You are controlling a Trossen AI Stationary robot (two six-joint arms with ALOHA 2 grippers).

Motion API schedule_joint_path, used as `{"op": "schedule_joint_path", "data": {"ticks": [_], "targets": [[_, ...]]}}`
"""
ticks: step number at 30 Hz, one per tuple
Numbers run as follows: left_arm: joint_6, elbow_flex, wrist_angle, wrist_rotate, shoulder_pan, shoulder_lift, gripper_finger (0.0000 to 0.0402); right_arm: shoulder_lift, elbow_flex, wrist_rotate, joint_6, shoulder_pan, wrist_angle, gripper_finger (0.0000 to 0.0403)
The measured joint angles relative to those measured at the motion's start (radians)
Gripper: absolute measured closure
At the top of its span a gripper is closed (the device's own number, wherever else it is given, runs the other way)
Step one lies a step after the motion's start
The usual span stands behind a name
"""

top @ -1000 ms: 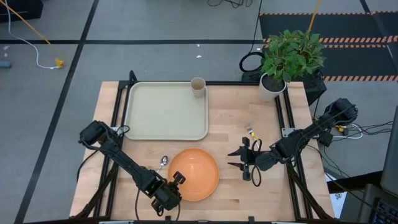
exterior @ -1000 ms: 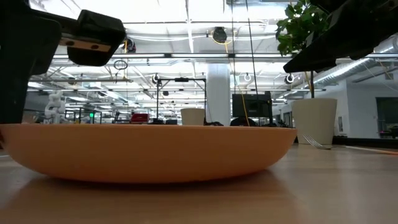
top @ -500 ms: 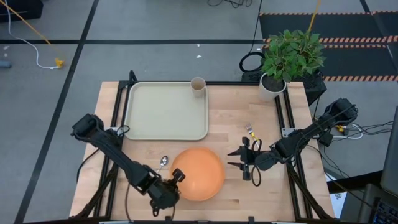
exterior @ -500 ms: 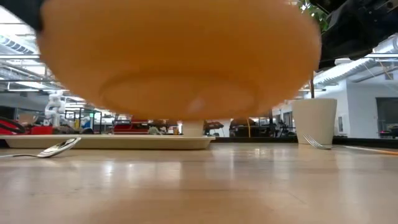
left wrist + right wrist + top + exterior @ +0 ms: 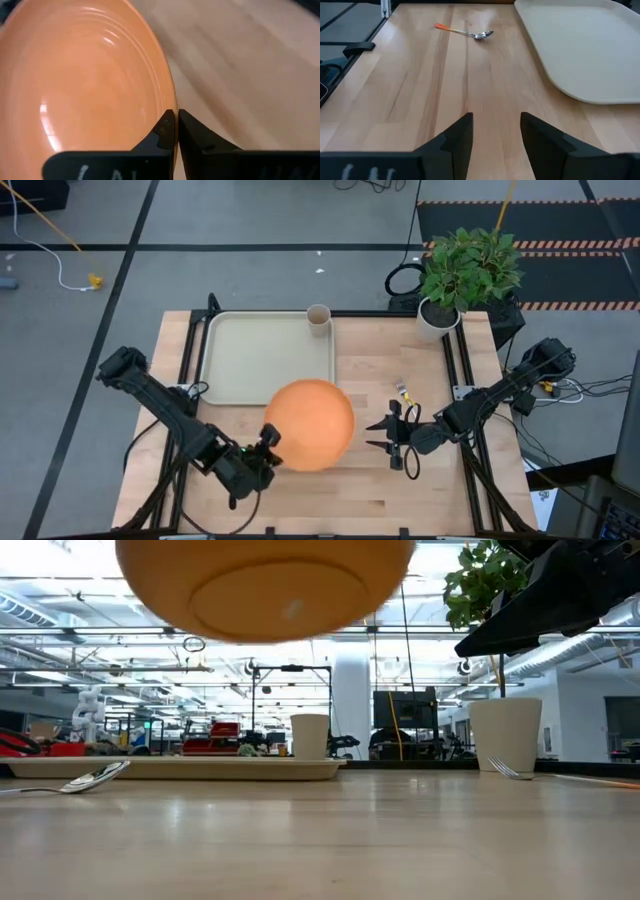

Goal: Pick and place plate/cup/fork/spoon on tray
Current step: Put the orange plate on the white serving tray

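The left gripper [image 5: 268, 448] is pinching the rim of the plate [image 5: 309, 425] and holding it in the air above the middle of the table [image 5: 380, 490]. In the left wrist view its two dark fingers [image 5: 165, 131] are pressed close together on the plate's edge [image 5: 85, 85]. From table height the plate [image 5: 265, 585] is hanging well clear of the wood, its underside showing.

Seen from above, the tray [image 5: 260, 355] is lying at about 11 o'clock from the plate, and the plate's edge is overlapping the tray's near corner (in height the two are apart). The cup [image 5: 318, 320] is standing upright at the tray's far right corner, at 12 o'clock from the plate; whether it is on the rim or just beside it is unclear. The fork [image 5: 404, 390] is lying on the wood at about 2 o'clock from the plate. The spoon [image 5: 468, 33] is resting on the table beside the tray, its bowl toward the tray.

The right gripper [image 5: 397, 442] is hovering at 3 o'clock from the plate with its fingers [image 5: 460, 137] spread and nothing between them. A potted plant [image 5: 468, 270] is standing at the table's far right corner.
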Motion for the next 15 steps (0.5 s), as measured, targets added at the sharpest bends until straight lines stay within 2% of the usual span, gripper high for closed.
{"op": "schedule_joint_path", "data": {"ticks": [8, 15], "targets": [[-0.008, 0.0, -0.118, -0.092, 0.055, -0.055, 0.0396, 0.0, 0.0, 0.0, 0.002, 0.0, 0.0, 0.0245], [-0.067, -0.006, -0.214, -0.099, 0.15, -0.053, 0.0392, 0.0, 0.0, 0.004, 0.01, 0.0, 0.0, 0.0245]]}}
